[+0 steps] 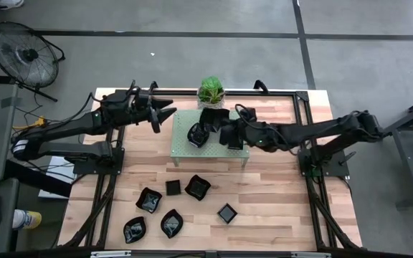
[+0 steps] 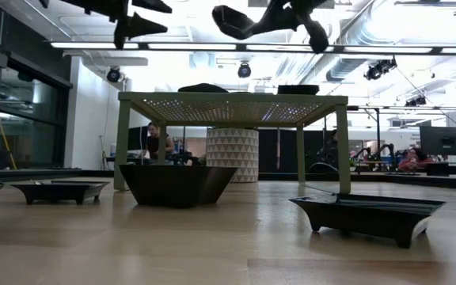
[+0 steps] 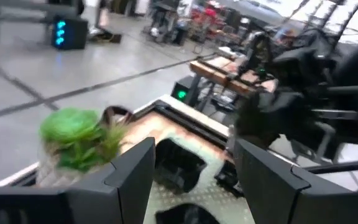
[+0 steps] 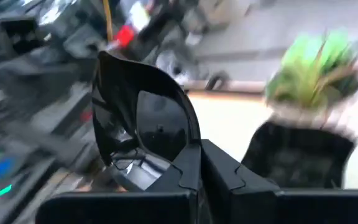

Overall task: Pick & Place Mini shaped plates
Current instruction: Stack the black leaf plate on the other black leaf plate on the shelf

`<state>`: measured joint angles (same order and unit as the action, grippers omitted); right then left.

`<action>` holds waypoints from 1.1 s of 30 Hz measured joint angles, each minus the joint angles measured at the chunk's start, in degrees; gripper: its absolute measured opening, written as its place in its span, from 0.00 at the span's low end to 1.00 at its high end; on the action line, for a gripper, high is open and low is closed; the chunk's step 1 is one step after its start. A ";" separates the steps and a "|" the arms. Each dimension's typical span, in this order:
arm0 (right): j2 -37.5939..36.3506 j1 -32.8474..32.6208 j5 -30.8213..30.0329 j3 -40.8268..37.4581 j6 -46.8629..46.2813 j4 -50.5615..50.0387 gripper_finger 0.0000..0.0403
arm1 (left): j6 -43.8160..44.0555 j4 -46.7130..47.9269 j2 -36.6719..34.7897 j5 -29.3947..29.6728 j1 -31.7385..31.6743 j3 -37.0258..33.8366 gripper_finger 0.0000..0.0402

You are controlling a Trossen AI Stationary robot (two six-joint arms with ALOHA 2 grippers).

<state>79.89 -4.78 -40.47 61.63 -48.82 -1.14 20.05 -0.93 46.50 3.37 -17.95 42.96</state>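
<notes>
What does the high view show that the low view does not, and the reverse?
Only the high view shows the potted plant, a floor fan and all six loose plates on the table's near half. Only the low view shows the room behind, with a person seated there. Both show the green rack, the open left tool and the right tool holding a black plate above it.

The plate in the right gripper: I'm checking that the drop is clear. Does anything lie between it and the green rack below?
Other plates on the rack do. The right gripper holds the plate above the rack. Another plate sits beside it by the plant, and the left gripper hovers open at the rack's edge.
</notes>
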 joint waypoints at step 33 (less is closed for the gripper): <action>22.52 7.08 -11.47 15.25 54.39 34.53 0.00 | -6.07 -12.66 8.99 13.52 -0.03 0.07 0.54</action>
<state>102.41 2.31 -51.94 76.88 5.57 33.39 13.98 -13.59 55.48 16.89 -17.98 43.03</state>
